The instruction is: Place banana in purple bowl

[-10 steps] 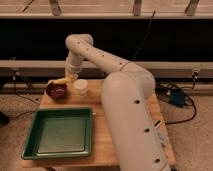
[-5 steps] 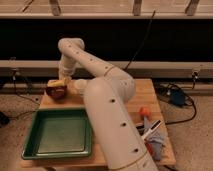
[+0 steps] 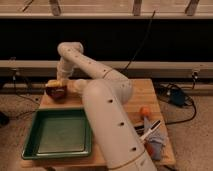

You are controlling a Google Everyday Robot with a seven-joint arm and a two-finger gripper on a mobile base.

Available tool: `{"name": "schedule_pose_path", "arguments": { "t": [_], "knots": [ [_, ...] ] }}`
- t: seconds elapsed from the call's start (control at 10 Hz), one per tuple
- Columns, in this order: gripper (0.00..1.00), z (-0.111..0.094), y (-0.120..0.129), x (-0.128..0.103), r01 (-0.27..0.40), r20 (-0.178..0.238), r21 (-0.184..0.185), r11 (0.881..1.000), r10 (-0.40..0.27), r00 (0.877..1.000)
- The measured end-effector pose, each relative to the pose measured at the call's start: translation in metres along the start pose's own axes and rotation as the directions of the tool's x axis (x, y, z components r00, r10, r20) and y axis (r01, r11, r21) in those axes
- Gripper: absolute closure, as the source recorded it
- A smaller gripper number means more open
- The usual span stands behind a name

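Observation:
The purple bowl (image 3: 56, 92) sits at the far left corner of the wooden table (image 3: 135, 92). The pale-yellow banana (image 3: 53, 83) shows right at the bowl's far rim, partly over its inside. My gripper (image 3: 63, 81) hangs down from the bent arm just above and to the right of the bowl, right beside the banana. I cannot tell whether the banana is held or resting in the bowl.
A green tray (image 3: 57, 132) lies at the front left of the table. A small orange fruit (image 3: 144, 111) and some utensils (image 3: 150, 131) are at the right. My white arm (image 3: 107, 115) crosses the table's middle. A dark wall with rails stands behind.
My arm has swung left and the gripper has come down over the purple bowl. The banana is still at the bowl's rim.

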Motion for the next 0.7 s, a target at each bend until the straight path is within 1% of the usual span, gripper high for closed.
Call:
{"name": "schedule_pose_path", "arguments": {
  "t": [0.1,0.7],
  "knots": [
    [0.25,0.002,-0.0006,-0.0014,0.002,0.003,0.005,1.0,-0.002,1.0],
    [0.25,0.0008,-0.0001,0.0009,0.0,0.003,0.006,1.0,0.0,1.0]
  ]
}}
